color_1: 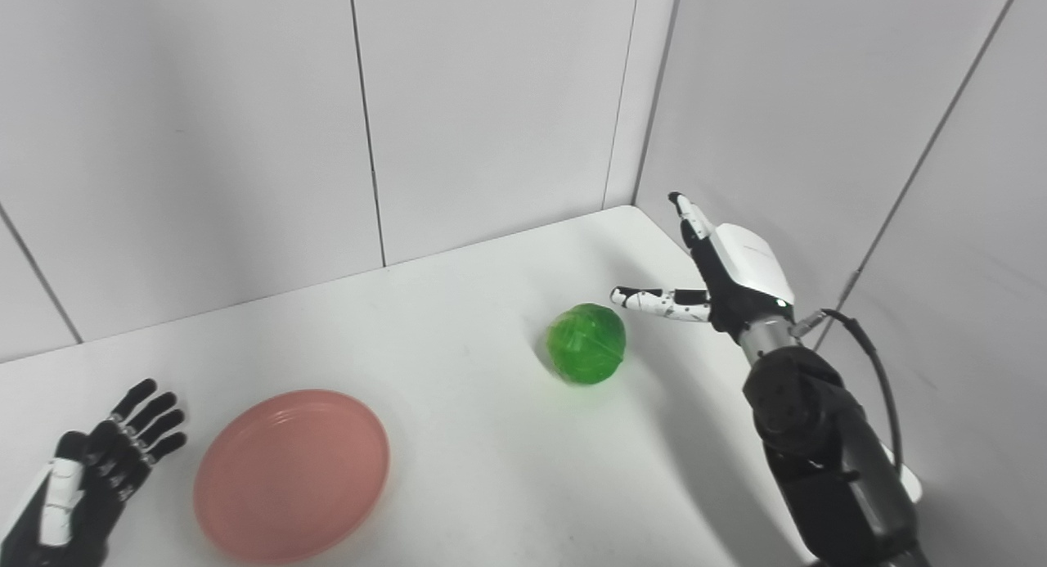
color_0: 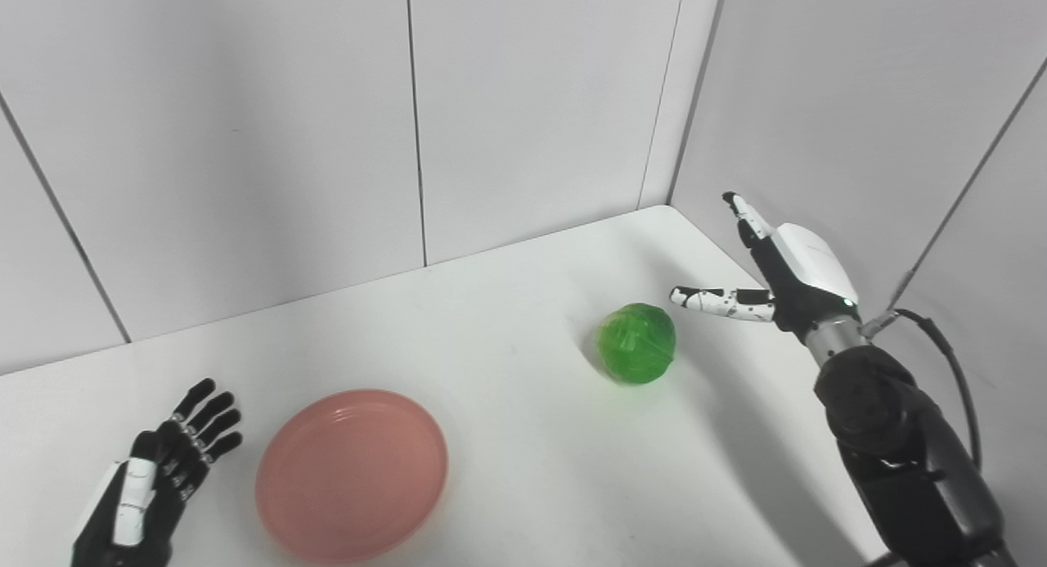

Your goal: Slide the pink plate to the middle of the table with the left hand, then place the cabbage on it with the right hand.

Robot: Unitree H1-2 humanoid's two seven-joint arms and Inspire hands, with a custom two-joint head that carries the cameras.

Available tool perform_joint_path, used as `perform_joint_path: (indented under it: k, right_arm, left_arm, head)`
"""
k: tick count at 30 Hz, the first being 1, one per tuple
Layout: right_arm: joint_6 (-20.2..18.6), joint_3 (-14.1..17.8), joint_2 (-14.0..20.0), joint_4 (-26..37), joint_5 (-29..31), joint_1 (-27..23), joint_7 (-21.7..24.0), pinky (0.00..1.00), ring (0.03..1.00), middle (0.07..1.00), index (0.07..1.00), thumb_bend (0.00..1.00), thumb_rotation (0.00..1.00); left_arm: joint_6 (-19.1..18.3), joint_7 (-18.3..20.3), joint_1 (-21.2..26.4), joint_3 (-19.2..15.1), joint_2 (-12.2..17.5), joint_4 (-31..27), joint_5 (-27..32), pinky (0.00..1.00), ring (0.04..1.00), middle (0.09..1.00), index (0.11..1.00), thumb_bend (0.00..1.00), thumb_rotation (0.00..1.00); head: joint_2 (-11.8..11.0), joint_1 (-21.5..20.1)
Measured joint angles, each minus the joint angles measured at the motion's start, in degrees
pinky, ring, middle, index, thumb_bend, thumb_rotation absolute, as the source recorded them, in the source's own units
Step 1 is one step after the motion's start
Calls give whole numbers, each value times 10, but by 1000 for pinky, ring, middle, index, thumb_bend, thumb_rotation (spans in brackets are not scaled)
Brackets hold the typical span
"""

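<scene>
The pink plate [color_0: 352, 474] lies flat on the white table [color_0: 507, 321], front left of centre, with nothing on it. A green cabbage [color_0: 636, 343] rests on the table, right of centre. My left hand [color_0: 168, 461] lies low at the plate's left, a small gap from the rim, fingers spread and holding nothing. Raised to the right of the cabbage, my right hand [color_0: 773, 264] is open, thumb pointing at the cabbage without touching it.
White panel walls [color_0: 532, 101] close the table's back and right sides, meeting in a corner behind the cabbage. The right wall stands close behind my right arm [color_0: 891, 436], which has a cable looping beside it.
</scene>
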State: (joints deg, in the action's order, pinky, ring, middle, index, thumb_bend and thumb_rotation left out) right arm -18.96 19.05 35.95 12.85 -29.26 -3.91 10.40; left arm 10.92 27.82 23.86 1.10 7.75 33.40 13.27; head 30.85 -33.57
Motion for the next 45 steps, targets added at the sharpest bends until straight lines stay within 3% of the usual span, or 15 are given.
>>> perform_joint_path:
  k: [10, 19, 33, 45]
  right_arm:
    - [0, -19, -2, -45, 19, -4, -17, 806, 915, 967, 990, 1000, 596]
    - [-5, -57, -2, -42, 24, -7, -9, 818, 935, 977, 999, 1000, 603]
    - [-18, -82, -2, -35, 40, -20, 3, 833, 953, 990, 1000, 1000, 565]
    - [-25, -115, 0, -40, 36, -37, 6, 807, 942, 984, 1000, 1000, 628]
  left_arm:
    - [1, 8, 0, 0, 9, 2, 6, 874, 900, 905, 893, 920, 904]
    - [-2, 7, -3, 1, 11, -4, 7, 866, 899, 905, 895, 923, 890]
    - [-7, 0, -14, 6, 14, -22, 6, 873, 903, 910, 897, 915, 895]
    - [-12, -4, -22, 7, 14, -37, 6, 879, 907, 910, 899, 914, 894]
  head:
    - [4, 1]
    - [10, 4]
    - [15, 11]
    - [19, 15]
